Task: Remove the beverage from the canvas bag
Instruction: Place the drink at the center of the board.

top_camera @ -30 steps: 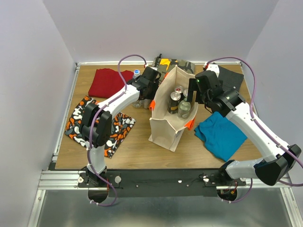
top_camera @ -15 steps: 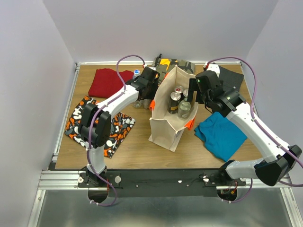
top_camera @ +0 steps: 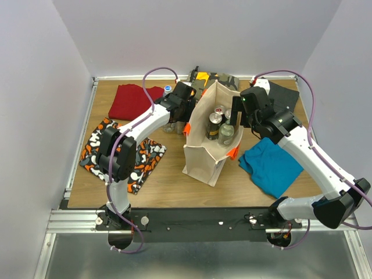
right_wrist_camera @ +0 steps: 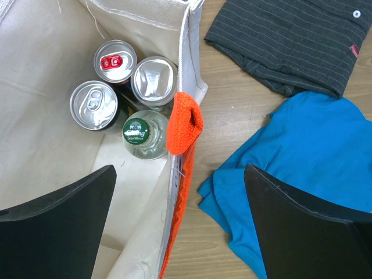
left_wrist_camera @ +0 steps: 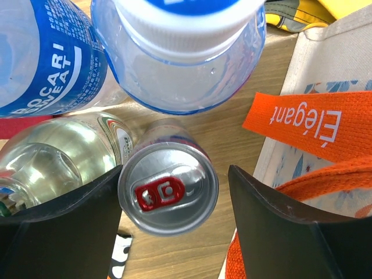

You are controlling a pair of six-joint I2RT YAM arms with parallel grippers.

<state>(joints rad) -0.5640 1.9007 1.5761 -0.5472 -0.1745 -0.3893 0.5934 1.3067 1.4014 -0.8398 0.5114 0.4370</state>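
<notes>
Left jaws: spread open, one on either side of a can with a red tab [left_wrist_camera: 168, 195] that stands upright on the tabletop [top_camera: 168, 186] just left of the canvas bag [top_camera: 203, 157]. A gap shows on the right side of the can. On the left side the view is too tight to say whether the jaw touches it. No grip is evident.

Right jaws: wide open and empty, hanging over the bag's right wall, above its orange handle [right_wrist_camera: 183, 122].

The bag stands upright and open near the middle of the tabletop. Inside, against the right wall, are three cans [right_wrist_camera: 115, 61] [right_wrist_camera: 154, 78] [right_wrist_camera: 93, 104] and a green-capped glass bottle [right_wrist_camera: 139, 133].

Outside, grouped by the red-tab can, are a blue-labelled plastic bottle [left_wrist_camera: 46, 58], a white-capped clear bottle [left_wrist_camera: 180, 58] and a glass bottle [left_wrist_camera: 52, 157].

Assessment: part done. Four drinks are out on the tabletop, and four are in the bag. Neither arm holds one at this moment.
</notes>
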